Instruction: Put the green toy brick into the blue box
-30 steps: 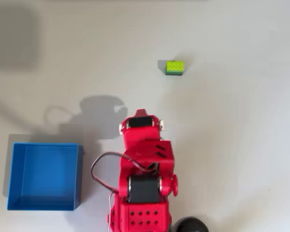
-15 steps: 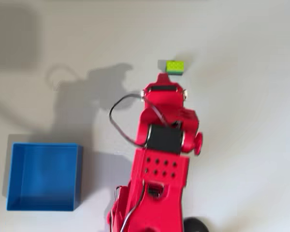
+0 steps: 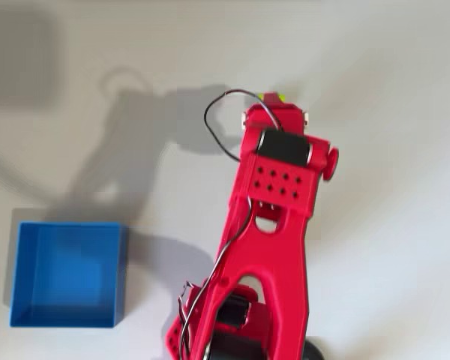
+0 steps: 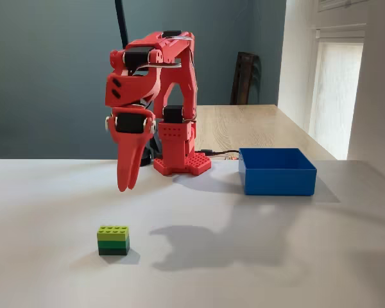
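The green toy brick [image 4: 113,240] rests on the white table in the fixed view, lime on top and dark green below. From overhead only a lime sliver of the brick [image 3: 273,96] peeks out past the red arm's wrist. My gripper [image 4: 125,185] hangs point-down a good way above the brick and slightly to its right, fingers half open with nothing between them. The blue box [image 3: 67,276] stands at the lower left in the overhead view and holds nothing. In the fixed view the box [image 4: 279,181] is to the right of the arm's base.
The arm's red base [image 4: 181,151] stands at the table's far edge, with a black cable loop [image 3: 219,124] beside the wrist. A dark round object [image 3: 309,349] lies by the base. A wooden table [image 4: 256,125] extends behind.
The arm has stretched out from a folded pose near its base, carrying the gripper up the overhead picture until the wrist covers the brick. Brick and box have not moved.
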You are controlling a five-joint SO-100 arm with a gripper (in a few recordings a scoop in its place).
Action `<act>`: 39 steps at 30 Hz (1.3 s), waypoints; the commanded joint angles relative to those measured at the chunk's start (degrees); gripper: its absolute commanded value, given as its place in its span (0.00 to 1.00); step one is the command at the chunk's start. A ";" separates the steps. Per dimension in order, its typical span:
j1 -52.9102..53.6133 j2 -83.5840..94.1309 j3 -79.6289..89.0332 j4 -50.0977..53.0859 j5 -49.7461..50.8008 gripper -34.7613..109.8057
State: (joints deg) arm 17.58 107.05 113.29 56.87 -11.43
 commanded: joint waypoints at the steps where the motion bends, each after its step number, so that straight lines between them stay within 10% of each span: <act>1: 0.18 -4.13 -12.30 6.86 2.11 0.45; 39: -0.26 -43.77 -46.49 11.16 -2.02 0.39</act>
State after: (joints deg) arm 17.05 62.14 70.75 67.68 -12.66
